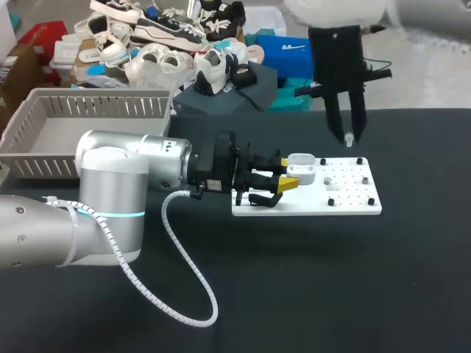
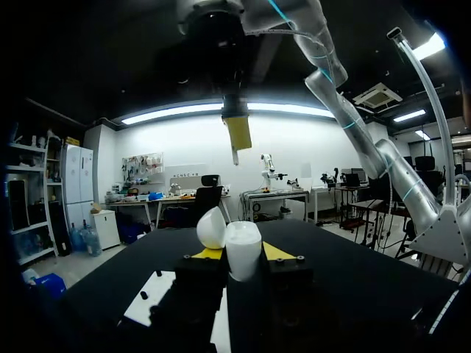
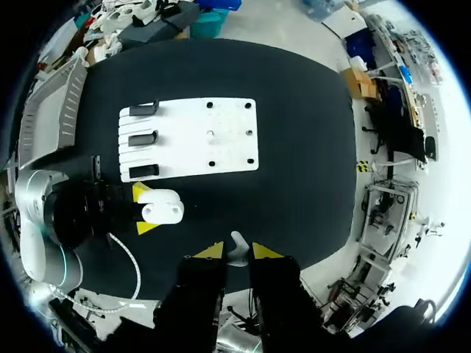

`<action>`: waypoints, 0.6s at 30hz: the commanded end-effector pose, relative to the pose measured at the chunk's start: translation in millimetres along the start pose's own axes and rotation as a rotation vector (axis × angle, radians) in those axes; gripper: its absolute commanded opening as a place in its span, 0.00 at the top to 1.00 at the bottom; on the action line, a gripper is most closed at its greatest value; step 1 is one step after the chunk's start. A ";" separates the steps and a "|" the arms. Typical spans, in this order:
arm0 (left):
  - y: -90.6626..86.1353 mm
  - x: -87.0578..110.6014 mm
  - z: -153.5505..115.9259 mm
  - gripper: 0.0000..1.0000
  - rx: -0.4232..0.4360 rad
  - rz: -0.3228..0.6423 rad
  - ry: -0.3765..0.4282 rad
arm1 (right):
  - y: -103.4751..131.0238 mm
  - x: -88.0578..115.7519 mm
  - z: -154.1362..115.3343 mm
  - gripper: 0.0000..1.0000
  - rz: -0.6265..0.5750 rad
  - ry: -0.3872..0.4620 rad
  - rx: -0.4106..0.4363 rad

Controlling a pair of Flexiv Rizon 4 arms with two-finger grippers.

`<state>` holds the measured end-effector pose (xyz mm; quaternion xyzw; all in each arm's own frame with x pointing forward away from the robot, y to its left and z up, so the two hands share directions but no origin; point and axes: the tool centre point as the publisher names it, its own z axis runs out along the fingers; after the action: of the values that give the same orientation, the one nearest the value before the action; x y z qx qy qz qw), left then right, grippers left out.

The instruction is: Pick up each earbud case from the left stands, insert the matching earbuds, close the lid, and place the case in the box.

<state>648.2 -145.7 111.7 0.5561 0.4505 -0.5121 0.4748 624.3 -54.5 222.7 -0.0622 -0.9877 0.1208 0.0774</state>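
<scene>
My left gripper (image 1: pixel 289 173) is shut on a white earbud case (image 1: pixel 302 168) and holds it over the left part of the white stand board (image 1: pixel 353 202). In the left wrist view the case (image 2: pixel 243 251) stands between my yellow tips with its lid (image 2: pixel 211 227) swung open. My right gripper (image 1: pixel 344 131) hangs above the board's far right, shut on a small white earbud (image 1: pixel 348 138). The right wrist view shows that earbud (image 3: pixel 235 245) pinched between its tips, high above the case (image 3: pixel 163 207).
Black stands (image 3: pixel 143 137) line the board's left edge, and small black pegs (image 1: pixel 330 201) dot its right half. A grey slatted basket (image 1: pixel 44 140) sits at the table's far left. A white cable (image 1: pixel 184 294) loops from my left arm over the black tabletop.
</scene>
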 end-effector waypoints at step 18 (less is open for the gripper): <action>0.7 0.9 0.2 1.00 0.002 0.001 -0.002 | 9.8 24.9 14.3 1.00 0.318 -0.098 -0.110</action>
<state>648.2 -145.7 111.7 0.5561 0.4505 -0.5121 0.4748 601.1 -43.9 210.4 -0.2154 -0.9731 0.0813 0.0099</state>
